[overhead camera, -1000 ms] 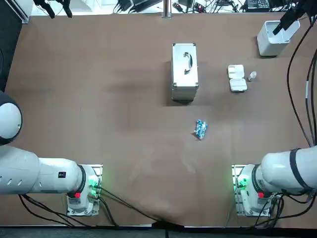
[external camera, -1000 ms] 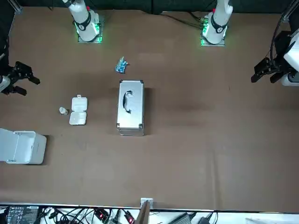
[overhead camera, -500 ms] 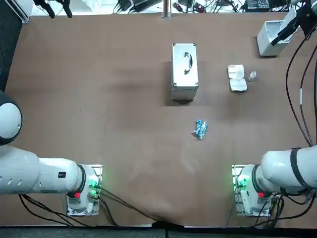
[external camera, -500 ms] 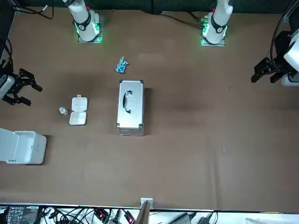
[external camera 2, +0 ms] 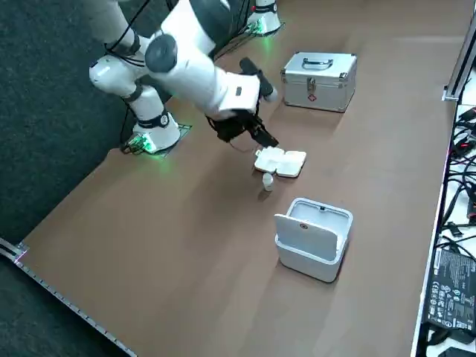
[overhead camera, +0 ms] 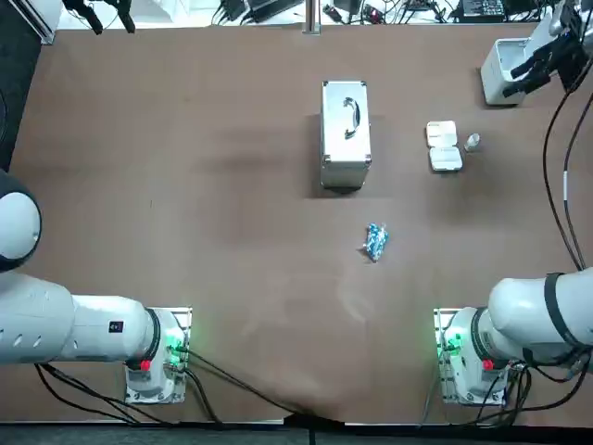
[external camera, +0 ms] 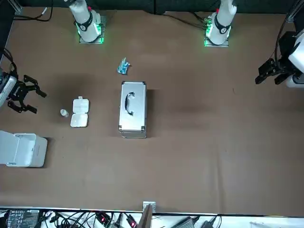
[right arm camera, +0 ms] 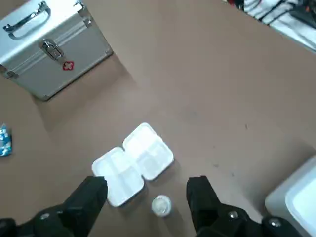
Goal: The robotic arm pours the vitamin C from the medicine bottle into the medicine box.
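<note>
my hand (right arm camera: 147, 183) hangs over the right side of the tabletop (overhead camera: 185, 139), fingers (right arm camera: 91, 200) spread wide with nothing between them. from overhead the hand (overhead camera: 547, 65) sits at the picture's edge, overlapping the white bin (overhead camera: 505, 74), and my forearm is cut off there. the medicine bottle (right arm camera: 161, 205) is small, pale and round. i cannot make out whether it is capped or what is inside. it stands upright on the tabletop just to the right of the medicine box (right arm camera: 133, 163), apart from it. the box is white and lies open in two shallow halves; whether anything lies in them is hard to tell. left of it is a metal case (overhead camera: 346, 134). nearer me lies a blue packet (overhead camera: 374, 241), cut off in the wrist view.
</note>
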Motion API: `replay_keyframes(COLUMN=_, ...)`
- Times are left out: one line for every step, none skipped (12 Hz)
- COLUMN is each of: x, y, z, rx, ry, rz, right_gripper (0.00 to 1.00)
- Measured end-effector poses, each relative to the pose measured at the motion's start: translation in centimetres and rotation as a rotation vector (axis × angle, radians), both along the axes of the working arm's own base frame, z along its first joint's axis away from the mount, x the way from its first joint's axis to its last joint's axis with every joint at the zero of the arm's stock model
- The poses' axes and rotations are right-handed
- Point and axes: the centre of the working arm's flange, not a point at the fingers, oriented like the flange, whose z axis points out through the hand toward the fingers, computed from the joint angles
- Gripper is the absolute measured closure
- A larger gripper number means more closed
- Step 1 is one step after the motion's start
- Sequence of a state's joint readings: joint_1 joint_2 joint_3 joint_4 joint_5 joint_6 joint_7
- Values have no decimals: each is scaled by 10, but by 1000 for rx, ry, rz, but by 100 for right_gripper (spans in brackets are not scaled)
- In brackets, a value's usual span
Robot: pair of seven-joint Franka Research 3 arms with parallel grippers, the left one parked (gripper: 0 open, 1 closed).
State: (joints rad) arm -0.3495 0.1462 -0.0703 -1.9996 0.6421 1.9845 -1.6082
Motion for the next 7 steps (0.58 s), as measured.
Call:
replay_keyframes(x=0, y=-7, z=-15, rx=35, ry=-26, rz=12, right_gripper=0)
replay_keyframes(x=0, y=-13, z=-30, rx=67, ry=-51, rz=21, right_gripper=0)
replay_keyframes(x=-1, y=-18, z=-45, rx=92, ry=-77, rz=32, right_gripper=0)
replay_keyframes(x=-2, y=-24, z=-58, rx=114, ry=-108, rz=46, right_gripper=0)
replay_keyframes(x=-3, y=-29, z=-70, rx=133, ry=-142, rz=64, right_gripper=0)
replay_keyframes(x=-4, y=-34, z=-81, rx=150, ry=-183, rz=83, right_gripper=0)
replay_keyframes(x=-6, y=-38, z=-91, rx=167, ry=-227, rz=104, right_gripper=0)
